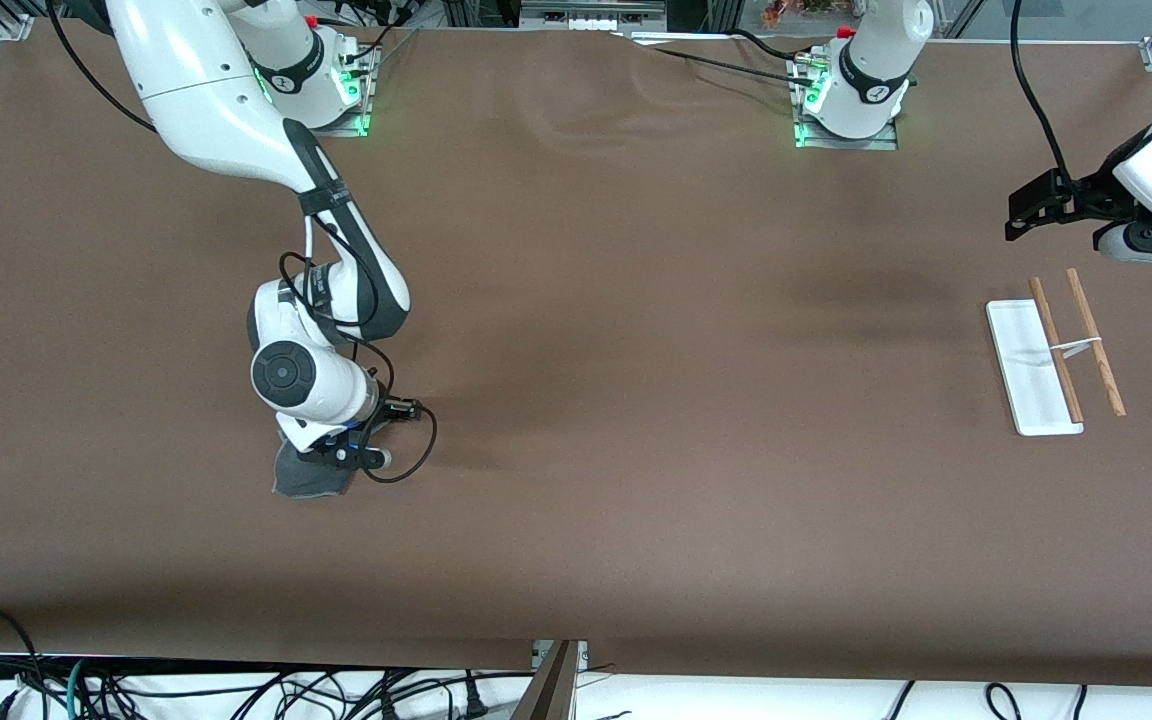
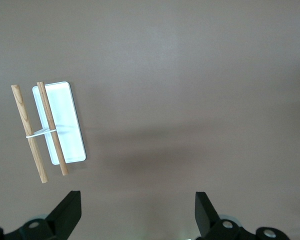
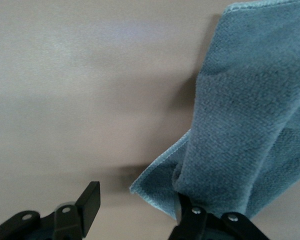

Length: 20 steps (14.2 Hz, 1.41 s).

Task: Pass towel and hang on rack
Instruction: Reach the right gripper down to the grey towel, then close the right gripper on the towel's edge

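Note:
The towel (image 1: 301, 481) lies crumpled on the brown table, grey side up, toward the right arm's end. In the right wrist view the towel (image 3: 240, 125) shows a light stitched edge. My right gripper (image 1: 338, 455) is low over the towel's edge and open; in its wrist view (image 3: 137, 197) a towel corner lies between the fingers and one fingertip (image 3: 185, 205) touches the folded cloth. The rack (image 1: 1031, 372) with two wooden rods (image 1: 1096, 340) stands toward the left arm's end and shows in the left wrist view (image 2: 65, 120). My left gripper (image 1: 1024, 214) hangs open and empty (image 2: 137, 200) in the air beside the rack.
The two arm bases (image 1: 846, 100) stand on plates along the table's edge farthest from the front camera. Loose cables (image 1: 236, 690) and a dark post (image 1: 554, 685) lie past the table's near edge. Wide bare brown table (image 1: 636, 400) lies between towel and rack.

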Motion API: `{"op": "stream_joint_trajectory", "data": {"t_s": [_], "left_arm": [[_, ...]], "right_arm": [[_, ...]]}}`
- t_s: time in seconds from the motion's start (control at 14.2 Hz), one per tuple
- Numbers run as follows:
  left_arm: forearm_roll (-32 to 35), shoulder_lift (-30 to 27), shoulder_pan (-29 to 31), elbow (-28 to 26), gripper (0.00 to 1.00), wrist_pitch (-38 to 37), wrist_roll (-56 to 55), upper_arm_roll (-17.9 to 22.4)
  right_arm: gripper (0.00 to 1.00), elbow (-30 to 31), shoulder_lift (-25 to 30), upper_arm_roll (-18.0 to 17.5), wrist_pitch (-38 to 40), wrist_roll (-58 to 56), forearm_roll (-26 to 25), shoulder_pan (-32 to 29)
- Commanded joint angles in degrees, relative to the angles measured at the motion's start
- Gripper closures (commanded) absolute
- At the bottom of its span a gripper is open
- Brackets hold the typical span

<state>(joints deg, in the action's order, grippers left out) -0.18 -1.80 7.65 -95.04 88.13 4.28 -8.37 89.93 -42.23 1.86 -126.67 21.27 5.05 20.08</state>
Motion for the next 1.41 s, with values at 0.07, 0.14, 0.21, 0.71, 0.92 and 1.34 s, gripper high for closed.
{"op": "stream_joint_trajectory", "data": {"t_s": [0.07, 0.14, 0.21, 0.71, 0.92, 1.34], "left_arm": [[0.88, 0.83, 0.44, 1.87, 0.00, -1.29, -0.50, -0.60], [0.88, 0.83, 0.44, 1.87, 0.00, -1.29, -0.50, -0.60], [0.88, 0.83, 0.44, 1.87, 0.00, -1.29, -0.50, -0.60], [0.88, 0.83, 0.44, 1.87, 0.00, -1.29, -0.50, -0.60], [0.88, 0.83, 0.44, 1.87, 0.00, -1.29, -0.50, -0.60], [0.88, 0.83, 0.44, 1.87, 0.00, -1.29, -0.50, -0.60]], "right_arm": [[0.35, 0.86, -0.75, -0.19, -2.00, -1.23, 1.01, 0.22], [0.35, 0.86, -0.92, -0.19, -2.18, -1.14, 1.01, 0.31], [0.36, 0.86, -1.01, -0.19, -2.18, -1.14, 1.01, 0.31], [0.70, 1.39, -1.01, -0.19, -2.27, -1.32, 1.01, 0.40], [1.00, 1.74, -1.01, -0.19, -2.27, -1.23, 1.01, 0.40], [1.00, 0.96, -0.05, -0.19, -0.78, -1.67, 0.93, 0.31]]}}
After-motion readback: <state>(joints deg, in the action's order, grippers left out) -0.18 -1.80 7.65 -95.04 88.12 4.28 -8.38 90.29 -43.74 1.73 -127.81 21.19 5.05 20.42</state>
